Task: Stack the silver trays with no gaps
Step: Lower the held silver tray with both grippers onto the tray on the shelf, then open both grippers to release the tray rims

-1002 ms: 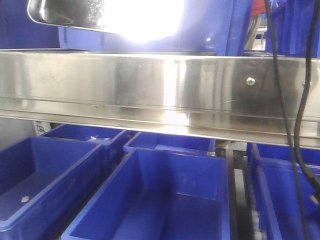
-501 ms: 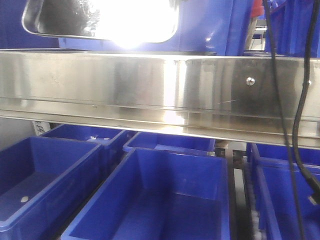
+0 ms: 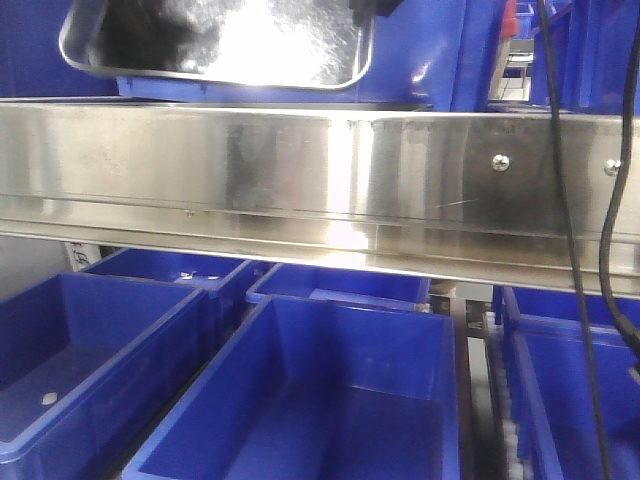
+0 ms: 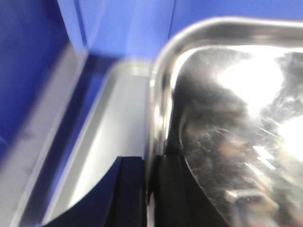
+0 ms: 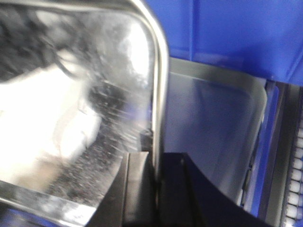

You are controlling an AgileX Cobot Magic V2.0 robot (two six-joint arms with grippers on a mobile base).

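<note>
I hold one silver tray [image 3: 215, 45] with both grippers, tilted above the steel shelf band at the top left of the front view. My left gripper [image 4: 150, 189] is shut on its left rim, with the shiny pan [image 4: 227, 118] to the right of the fingers. My right gripper [image 5: 156, 165] is shut on its right rim, with the pan [image 5: 71, 94] to the left of the fingers. A second silver tray [image 5: 213, 118] lies flat below the held one and apart from it. It also shows in the left wrist view [image 4: 113, 142].
A broad brushed-steel shelf band [image 3: 320, 180] with screws crosses the front view. Open blue bins [image 3: 330, 400] stand in rows below it. Blue bin walls [image 5: 236, 33] rise behind the lower tray. Black cables [image 3: 570, 200] hang at the right.
The held tray has come lower and a little to the right. It has tilted so that more of its face shows above the shelf band. The bright glare on it has shrunk.
</note>
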